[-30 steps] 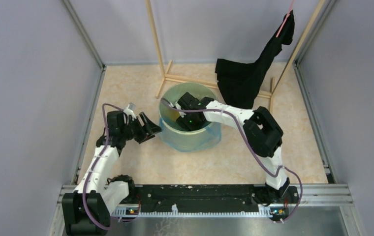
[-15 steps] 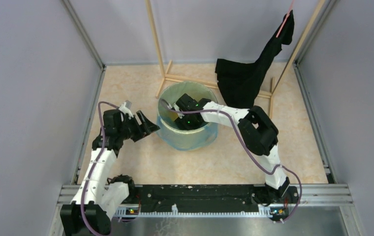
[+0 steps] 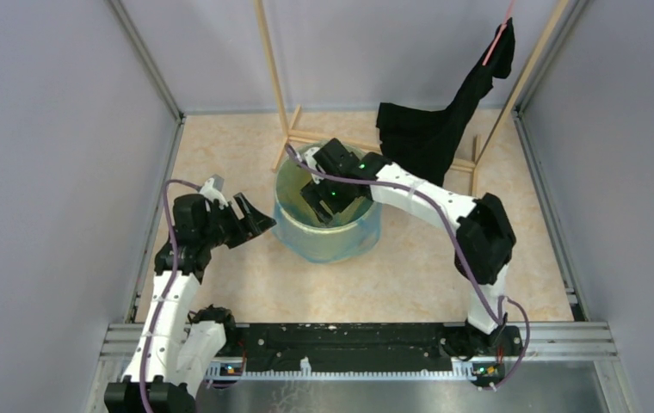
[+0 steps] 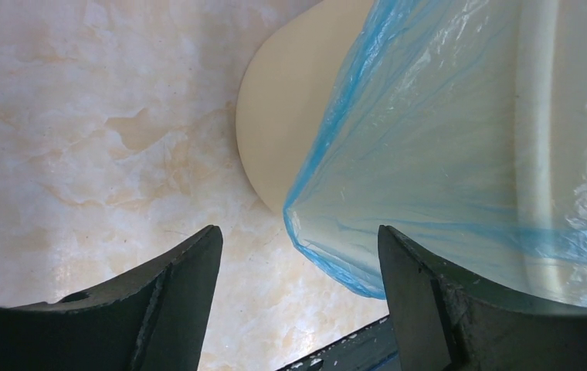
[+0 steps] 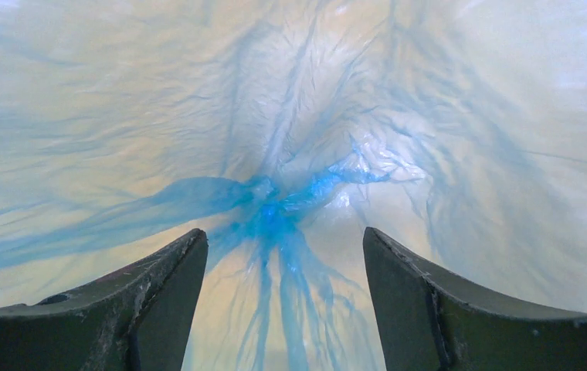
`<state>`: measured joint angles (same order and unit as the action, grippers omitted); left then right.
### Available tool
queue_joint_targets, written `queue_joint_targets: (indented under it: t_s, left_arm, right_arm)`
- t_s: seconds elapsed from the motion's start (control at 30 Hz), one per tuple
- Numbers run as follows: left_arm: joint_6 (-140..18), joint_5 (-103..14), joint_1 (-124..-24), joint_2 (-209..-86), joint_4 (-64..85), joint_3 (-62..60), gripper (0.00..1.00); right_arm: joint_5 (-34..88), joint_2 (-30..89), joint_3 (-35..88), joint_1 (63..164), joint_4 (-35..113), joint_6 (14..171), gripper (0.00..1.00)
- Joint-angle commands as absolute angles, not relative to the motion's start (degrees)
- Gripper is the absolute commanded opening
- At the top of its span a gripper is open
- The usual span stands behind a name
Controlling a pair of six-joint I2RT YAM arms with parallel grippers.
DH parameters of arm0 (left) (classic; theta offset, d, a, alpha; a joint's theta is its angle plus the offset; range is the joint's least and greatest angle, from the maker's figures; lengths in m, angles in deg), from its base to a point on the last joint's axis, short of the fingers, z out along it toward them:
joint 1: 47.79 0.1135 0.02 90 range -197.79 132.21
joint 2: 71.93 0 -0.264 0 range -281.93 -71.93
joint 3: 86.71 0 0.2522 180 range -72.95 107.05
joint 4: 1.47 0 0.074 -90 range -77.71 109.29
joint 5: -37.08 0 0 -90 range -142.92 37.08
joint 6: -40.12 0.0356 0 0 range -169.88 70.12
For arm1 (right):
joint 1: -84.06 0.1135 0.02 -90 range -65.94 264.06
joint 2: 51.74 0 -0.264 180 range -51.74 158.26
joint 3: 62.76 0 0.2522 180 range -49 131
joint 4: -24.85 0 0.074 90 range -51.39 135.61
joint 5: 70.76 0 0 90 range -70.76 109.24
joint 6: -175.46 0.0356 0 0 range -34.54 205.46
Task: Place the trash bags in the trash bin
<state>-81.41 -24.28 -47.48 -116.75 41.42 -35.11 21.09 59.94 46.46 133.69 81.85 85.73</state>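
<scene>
A thin, translucent light-blue plastic trash bag (image 3: 341, 246) lines a round yellow-tan trash bin (image 4: 275, 116) standing near the middle of a marbled beige tabletop (image 3: 220, 146). The film covers the inside of the tub, folds over its rim and hangs in wrinkles down the outer wall. On the side facing the left arm the film ends in a loose corner just above the table, and a curved patch of bare wall shows beside it.

The right gripper (image 5: 283, 232) reaches down inside the bin with its two dark fingers spread apart and nothing between them. It points at the bottom of the liner, where the blue film gathers into a puckered knot of creases.

The left gripper (image 4: 298, 236) hovers just beside the bin's left flank, well above the table. Its fingers are likewise parted and empty, and they frame the hanging corner of the bag without touching it.

Behind the bin, a black cloth garment (image 3: 427, 138) droops from a light wooden rack (image 3: 276, 77).
</scene>
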Motion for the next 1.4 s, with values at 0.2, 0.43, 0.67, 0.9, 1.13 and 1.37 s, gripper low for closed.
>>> queue_joint_targets:
  t_s: [0.2,0.43,0.67,0.9,1.13,1.37]
  left_arm:
    - [-80.3,-25.9,-47.5,-114.5,43.7,-29.9,0.94]
    - [-80.5,-24.8,-47.5,-114.8,42.4,-27.5,0.98]
    - [-80.1,-23.9,-47.6,-115.3,43.2,-23.0,0.98]
    - [-78.5,-23.8,-47.5,-113.6,44.4,-19.5,0.98]
    - [-77.1,-24.2,-47.5,-111.5,44.1,-14.2,0.99]
    - [-77.1,-20.8,-47.6,-112.2,44.1,-9.3,0.98]
  right_arm:
    - [22.7,43.8,52.2,134.2,83.7,89.3,0.77]
    - [7.8,31.5,45.0,133.9,80.7,89.7,0.95]
    - [10.0,27.0,37.1,124.8,74.2,93.5,0.96]
    - [16.0,30.4,33.5,121.4,71.6,97.5,0.92]
    - [26.5,30.8,27.5,121.4,64.8,104.4,0.85]
    - [21.4,31.2,23.4,127.1,54.2,116.2,0.82]
